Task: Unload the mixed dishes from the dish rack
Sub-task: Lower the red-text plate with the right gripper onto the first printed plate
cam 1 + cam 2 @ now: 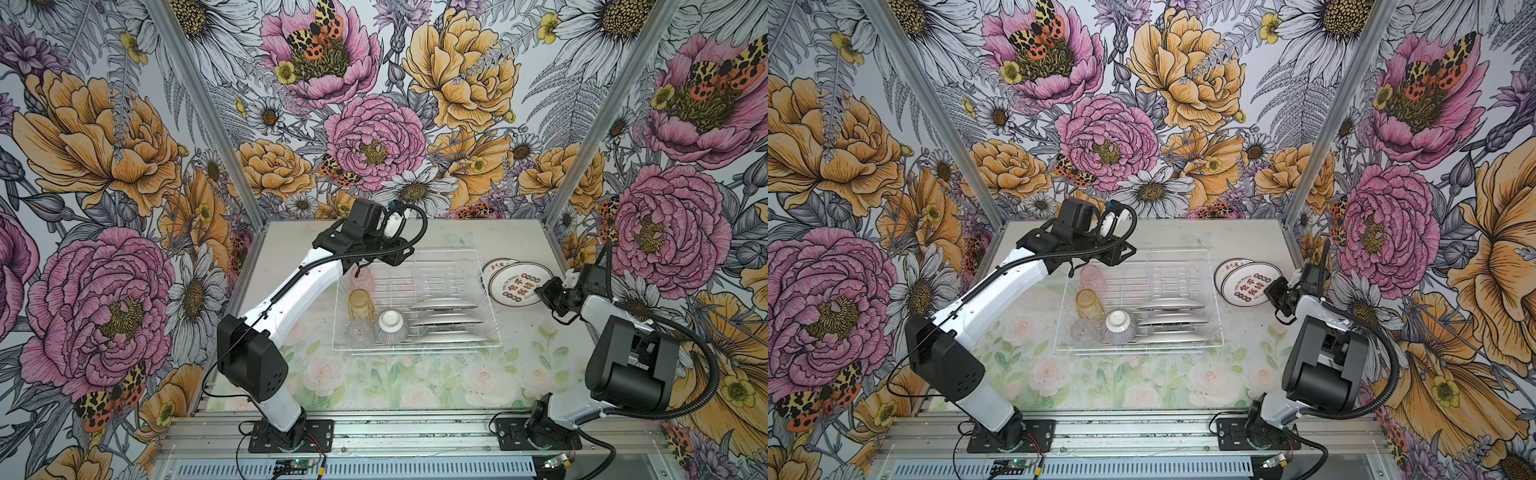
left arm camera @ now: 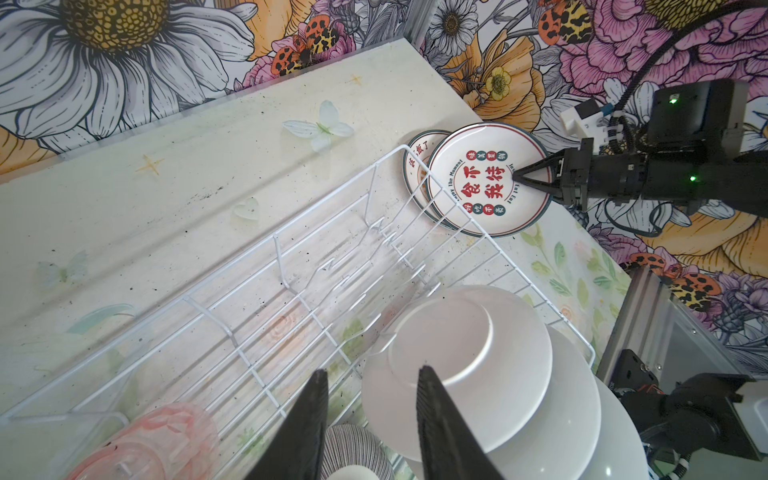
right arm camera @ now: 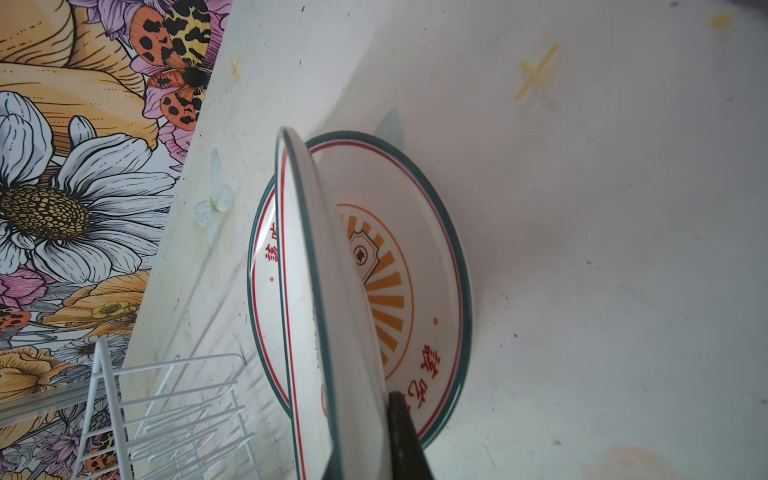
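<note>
**Q:** What is carrying the scene?
**A:** The floral-printed counter (image 1: 415, 386) is carrying everything. The dish rack (image 1: 415, 286), a white wire basket, is sitting near its middle in both top views.

**Q:** Where are the plates sitting?
**A:** Three racked plates (image 1: 446, 322) are standing on edge between the prongs in the rack's right half, showing plain white backs to the left wrist camera. Two more are lying outside the rack, on the counter just beside its far right corner. The lower plate (image 3: 415, 270) is resting flat. The upper plate (image 1: 519, 284) is leaning on it at a tilt and overlapping it.

**Q:** And the smaller pieces?
**A:** The ribbed bowl (image 1: 390, 326) is sitting foot-up near the rack's front, just beside the nearest racked plate. The pink tumbler (image 1: 361, 280), amber tumbler (image 1: 360, 303) and clear tumbler (image 1: 359, 330) are lining the rack's left side, running from far to near.

**Q:** What are the fingers doing?
**A:** The right fingers (image 2: 538, 166) are pinching the upper plate at its rim, on the side away from the rack. The left fingers (image 2: 436, 415) are hanging partly spread above the rack's far left part, near the pink tumbler, and are gripping nothing.
</note>
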### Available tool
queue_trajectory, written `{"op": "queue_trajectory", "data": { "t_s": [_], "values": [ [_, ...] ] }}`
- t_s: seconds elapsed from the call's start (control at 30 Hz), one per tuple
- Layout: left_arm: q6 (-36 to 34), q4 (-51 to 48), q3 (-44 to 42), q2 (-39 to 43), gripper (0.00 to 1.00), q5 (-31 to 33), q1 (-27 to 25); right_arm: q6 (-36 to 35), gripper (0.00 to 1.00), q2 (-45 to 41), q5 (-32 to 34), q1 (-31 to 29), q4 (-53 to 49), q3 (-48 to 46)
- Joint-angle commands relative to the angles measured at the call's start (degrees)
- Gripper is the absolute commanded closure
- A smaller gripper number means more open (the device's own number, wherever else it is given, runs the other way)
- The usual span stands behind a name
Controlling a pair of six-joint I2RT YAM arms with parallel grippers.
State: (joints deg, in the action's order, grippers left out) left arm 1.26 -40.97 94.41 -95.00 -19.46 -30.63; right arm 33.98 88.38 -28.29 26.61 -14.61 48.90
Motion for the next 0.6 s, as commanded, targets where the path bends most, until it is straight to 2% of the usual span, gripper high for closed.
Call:
{"op": "queue_trajectory", "data": {
  "t_s": [0.0, 0.2, 0.57],
  "values": [
    [-1.2, -0.6, 1.8, -1.1, 0.63, 0.6, -0.5, -0.5, 1.0, 1.4, -1.0, 0.0, 2.2, 1.1],
    [-1.5, -1.2, 2.7, -1.4, 0.63, 0.3, -0.5, -0.4, 1.0, 3.3, -1.3, 0.1, 2.9, 1.5],
    [-2.0, -2.4, 4.6, -2.5, 0.63, 0.2, -0.9, -1.1, 0.7, 6.0, -1.3, 0.1, 2.9, 1.9]
  ]
}}
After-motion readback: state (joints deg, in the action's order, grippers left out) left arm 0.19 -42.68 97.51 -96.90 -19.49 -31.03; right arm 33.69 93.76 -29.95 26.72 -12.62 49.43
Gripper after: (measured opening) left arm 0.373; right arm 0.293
